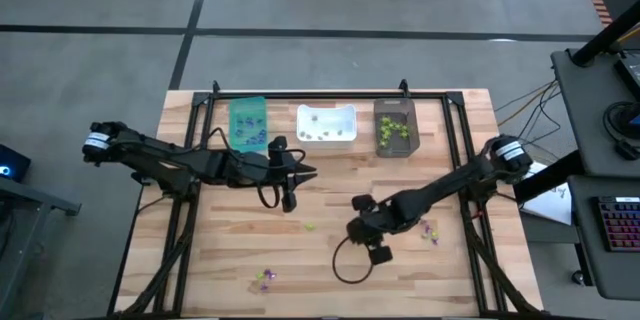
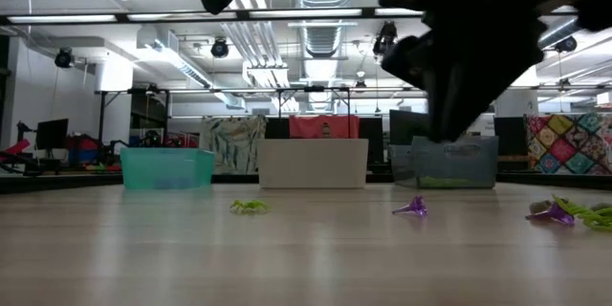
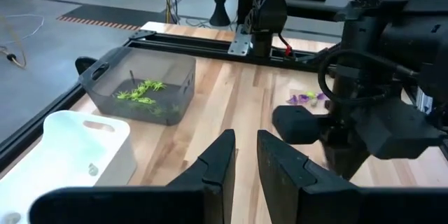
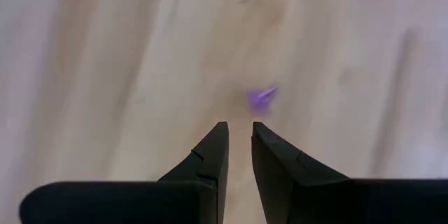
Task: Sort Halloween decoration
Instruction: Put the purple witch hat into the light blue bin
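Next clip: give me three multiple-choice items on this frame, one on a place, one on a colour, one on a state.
1. Where does the right pincer hover?
A. Over the bare table near a purple trinket
B. Inside the white bin
C. Over the teal bin

2. What colour are the trinkets in the dark bin?
A. Purple
B. Lime-green
C. Orange

3. How do the left pincer's fingers stand?
A. Spread wide
C. Clamped on a green trinket
B. Narrowly apart, holding nothing

Answers:
1. A: the right wrist view shows a purple trinket on bare wood just beyond the fingertips.
2. B: the left wrist view shows lime-green pieces in it.
3. B: that view shows a slim empty gap between the fingers.
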Motion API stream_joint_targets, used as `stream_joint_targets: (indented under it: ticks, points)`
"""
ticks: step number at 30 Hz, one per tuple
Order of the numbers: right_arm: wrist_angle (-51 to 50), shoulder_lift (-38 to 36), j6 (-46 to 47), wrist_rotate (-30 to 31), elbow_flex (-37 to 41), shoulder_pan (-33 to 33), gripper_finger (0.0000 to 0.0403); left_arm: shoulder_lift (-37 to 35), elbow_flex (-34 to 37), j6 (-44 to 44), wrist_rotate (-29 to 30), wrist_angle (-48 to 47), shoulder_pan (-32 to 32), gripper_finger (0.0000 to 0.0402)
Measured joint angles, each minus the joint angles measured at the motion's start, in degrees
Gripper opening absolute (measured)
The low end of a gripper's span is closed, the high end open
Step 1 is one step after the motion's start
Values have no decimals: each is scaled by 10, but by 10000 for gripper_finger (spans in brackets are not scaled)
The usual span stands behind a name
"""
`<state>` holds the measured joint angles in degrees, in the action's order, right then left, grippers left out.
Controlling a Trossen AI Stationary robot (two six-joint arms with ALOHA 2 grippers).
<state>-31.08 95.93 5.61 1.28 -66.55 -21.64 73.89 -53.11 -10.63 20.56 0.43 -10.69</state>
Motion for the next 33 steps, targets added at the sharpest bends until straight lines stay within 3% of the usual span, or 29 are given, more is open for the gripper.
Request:
stream_joint_targets:
  ticks: [5,18,33]
  points:
    - [0,27,-40,22,-23,-4,63,0,2,-4,0,-5,-1,42]
    - [0,89,-48,33,-26,3,157,0,3,-4,-1,-6,-1,42]
    - [31,109,-52,10,-26,26,122,1,3,-4,-1,-5,-1,42]
